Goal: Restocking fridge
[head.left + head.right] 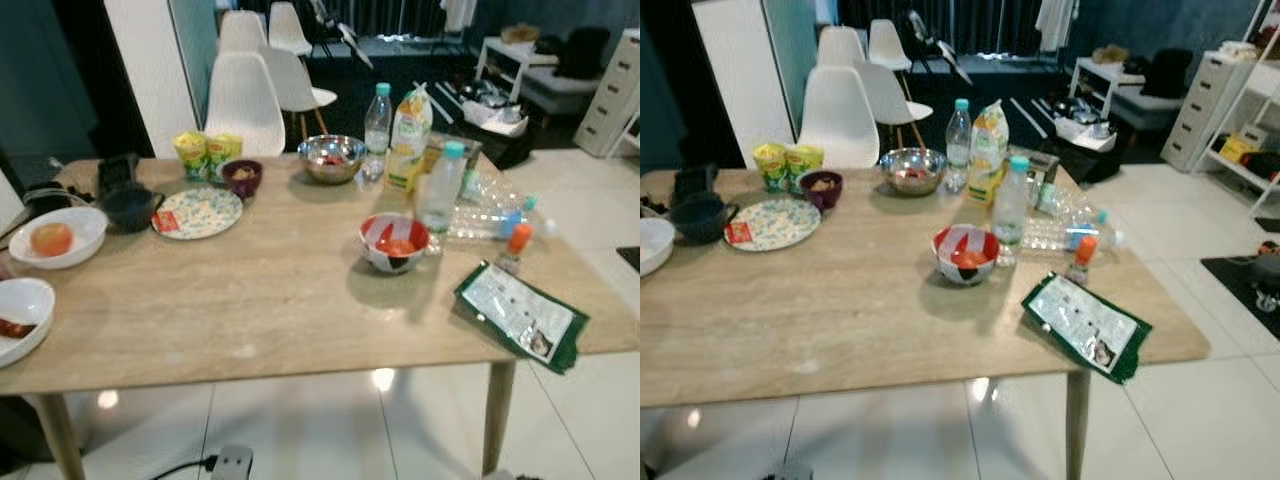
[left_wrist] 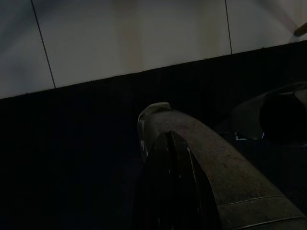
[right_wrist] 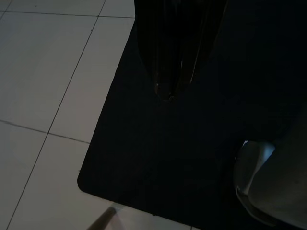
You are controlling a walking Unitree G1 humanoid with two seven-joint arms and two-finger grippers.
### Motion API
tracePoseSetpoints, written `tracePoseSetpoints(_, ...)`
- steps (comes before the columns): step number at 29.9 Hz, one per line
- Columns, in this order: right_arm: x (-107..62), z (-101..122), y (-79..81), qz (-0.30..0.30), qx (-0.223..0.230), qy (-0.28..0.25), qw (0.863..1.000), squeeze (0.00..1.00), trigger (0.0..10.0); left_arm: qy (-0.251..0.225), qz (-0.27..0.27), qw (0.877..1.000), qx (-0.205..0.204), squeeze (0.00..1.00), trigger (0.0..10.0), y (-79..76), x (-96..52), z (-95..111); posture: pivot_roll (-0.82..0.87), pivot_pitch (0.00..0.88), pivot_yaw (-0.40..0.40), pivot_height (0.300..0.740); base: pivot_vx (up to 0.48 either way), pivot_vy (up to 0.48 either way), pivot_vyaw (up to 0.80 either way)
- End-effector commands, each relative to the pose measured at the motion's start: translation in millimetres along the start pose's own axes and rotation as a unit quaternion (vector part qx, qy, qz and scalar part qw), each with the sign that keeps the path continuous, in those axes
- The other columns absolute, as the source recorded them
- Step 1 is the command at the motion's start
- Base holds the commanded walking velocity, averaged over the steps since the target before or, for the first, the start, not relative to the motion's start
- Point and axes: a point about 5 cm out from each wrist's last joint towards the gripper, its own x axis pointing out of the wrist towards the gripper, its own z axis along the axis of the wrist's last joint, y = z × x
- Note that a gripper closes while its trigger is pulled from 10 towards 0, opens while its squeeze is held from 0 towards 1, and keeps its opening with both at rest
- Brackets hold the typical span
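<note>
A wooden table (image 1: pixel 250 310) stands before me, laden with food. At its far side are a clear water bottle (image 1: pixel 377 120), a juice carton (image 1: pixel 410 140) and a steel bowl (image 1: pixel 331 158). A teal-capped bottle (image 1: pixel 440 188) stands by a red-and-white bowl (image 1: pixel 394 242), and another bottle (image 1: pixel 495 220) lies on its side. A green packet (image 1: pixel 520 315) overhangs the near right corner. Two yellow-green packs (image 1: pixel 207 155) stand at the far left. Both arms hang low: my left gripper (image 2: pixel 168 143) and right gripper (image 3: pixel 168 93) are shut over a dark floor mat (image 3: pixel 158 163).
On the left of the table are a patterned plate (image 1: pixel 197 212), a purple bowl (image 1: pixel 242 177), a dark bowl (image 1: pixel 128 208) and a white bowl holding a fruit (image 1: pixel 56 238). White chairs (image 1: pixel 245 105) stand behind the table. A power strip (image 1: pixel 230 462) lies on the tiles underneath.
</note>
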Motion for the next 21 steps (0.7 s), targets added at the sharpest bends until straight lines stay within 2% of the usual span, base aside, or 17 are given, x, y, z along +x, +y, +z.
tracePoseSetpoints(1,0.5,4.4,0.9,0.0,-0.002,-0.005,1.0,0.0,10.0,0.012,-0.007,1.0,-0.003,0.0,10.0,-2.9,-0.3,-7.4,0.04,0.0,-0.042,0.74,0.0,0.0,0.0)
tracePoseSetpoints(3,0.5,4.5,0.8,0.0,-0.003,-0.006,1.0,0.0,10.0,0.011,-0.011,1.0,-0.001,0.0,10.0,-3.4,-0.3,-6.9,0.04,0.0,-0.043,0.74,0.0,-0.146,0.0)
tracePoseSetpoints(7,0.5,4.5,0.7,0.0,-0.003,-0.006,1.0,0.0,10.0,0.011,-0.015,1.0,0.002,0.0,10.0,-3.9,-0.2,-6.8,0.04,0.0,-0.044,0.74,0.0,-0.45,0.0)
tracePoseSetpoints(13,0.4,4.6,0.5,0.0,-0.002,-0.006,1.0,0.0,10.0,0.004,-0.01,1.0,-0.019,0.0,10.0,-3.8,-0.2,-6.5,0.04,0.0,-0.043,0.74,0.0,-0.42,0.0)
tracePoseSetpoints(21,0.4,4.6,0.0,-0.001,-0.004,-0.006,1.0,0.0,10.0,-0.001,-0.007,1.0,-0.026,0.0,10.0,-3.7,-0.2,-6.0,0.05,0.0,-0.043,0.74,0.0,0.0,0.0)
